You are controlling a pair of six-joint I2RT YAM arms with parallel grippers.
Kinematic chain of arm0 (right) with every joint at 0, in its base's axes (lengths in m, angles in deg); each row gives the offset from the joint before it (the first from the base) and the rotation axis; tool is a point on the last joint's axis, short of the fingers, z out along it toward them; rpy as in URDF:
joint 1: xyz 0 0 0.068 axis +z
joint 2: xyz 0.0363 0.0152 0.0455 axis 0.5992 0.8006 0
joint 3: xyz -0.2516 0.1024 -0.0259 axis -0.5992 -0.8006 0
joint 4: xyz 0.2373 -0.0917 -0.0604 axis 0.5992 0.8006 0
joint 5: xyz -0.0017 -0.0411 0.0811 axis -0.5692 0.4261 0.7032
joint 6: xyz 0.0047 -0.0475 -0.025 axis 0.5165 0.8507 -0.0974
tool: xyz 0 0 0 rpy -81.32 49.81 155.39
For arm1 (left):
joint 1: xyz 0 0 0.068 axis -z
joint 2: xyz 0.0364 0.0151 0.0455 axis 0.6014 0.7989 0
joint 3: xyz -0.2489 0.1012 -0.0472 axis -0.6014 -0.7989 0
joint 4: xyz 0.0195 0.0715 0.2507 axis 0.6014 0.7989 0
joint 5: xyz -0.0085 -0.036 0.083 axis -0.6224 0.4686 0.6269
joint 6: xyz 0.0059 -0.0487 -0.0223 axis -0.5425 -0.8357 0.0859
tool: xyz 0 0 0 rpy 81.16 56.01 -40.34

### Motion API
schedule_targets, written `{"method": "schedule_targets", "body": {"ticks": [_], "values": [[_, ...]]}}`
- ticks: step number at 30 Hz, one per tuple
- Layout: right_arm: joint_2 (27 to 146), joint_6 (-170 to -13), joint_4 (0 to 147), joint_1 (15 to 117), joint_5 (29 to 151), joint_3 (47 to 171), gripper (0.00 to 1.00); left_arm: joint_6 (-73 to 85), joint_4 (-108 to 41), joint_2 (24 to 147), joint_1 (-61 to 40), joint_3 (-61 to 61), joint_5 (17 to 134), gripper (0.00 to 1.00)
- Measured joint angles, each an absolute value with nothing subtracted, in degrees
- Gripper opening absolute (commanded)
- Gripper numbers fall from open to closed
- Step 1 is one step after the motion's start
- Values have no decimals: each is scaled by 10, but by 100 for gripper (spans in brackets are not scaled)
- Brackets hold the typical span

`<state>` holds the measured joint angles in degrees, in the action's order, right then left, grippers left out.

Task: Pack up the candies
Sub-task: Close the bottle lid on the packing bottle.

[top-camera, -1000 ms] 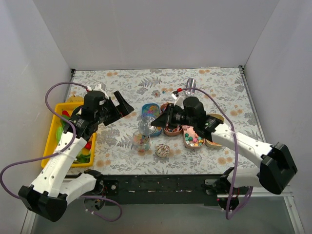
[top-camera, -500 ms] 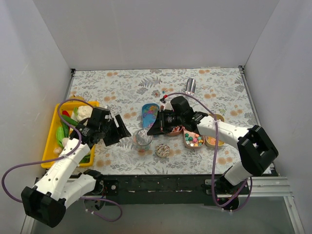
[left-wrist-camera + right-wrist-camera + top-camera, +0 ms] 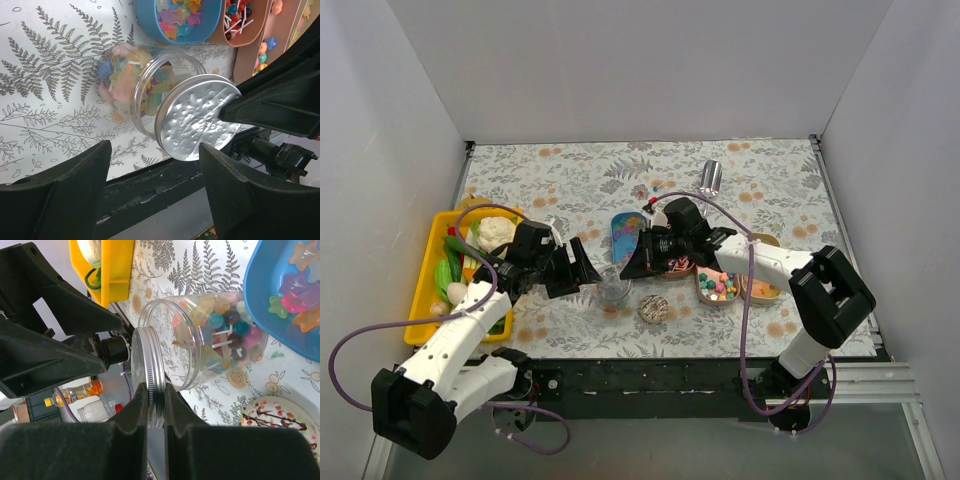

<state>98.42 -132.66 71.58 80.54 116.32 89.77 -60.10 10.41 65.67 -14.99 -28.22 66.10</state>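
Lowered from higher above the table, your left gripper gapes empty just short of the jar of candies; right gripper pinches the lid at its mouth, unseated.

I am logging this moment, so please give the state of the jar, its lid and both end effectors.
jar: uncapped, holds candies.
lid: held at the jar's mouth, not seated.
left end effector: open, empty.
right end effector: shut on the lid's rim.
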Motion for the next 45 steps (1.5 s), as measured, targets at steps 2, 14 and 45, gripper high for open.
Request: {"method": "schedule_targets", "body": {"ticks": [2, 14, 45], "values": [[990, -1325, 714, 805, 1164, 904, 20, -598, 96, 662, -150, -286, 654, 70], [1004, -1310, 713, 804, 1153, 909, 40, -596, 83, 707, -150, -307, 642, 63], [1030, -1262, 777, 823, 1118, 966, 52, -600, 55, 714, -150, -318, 617, 43]]}}
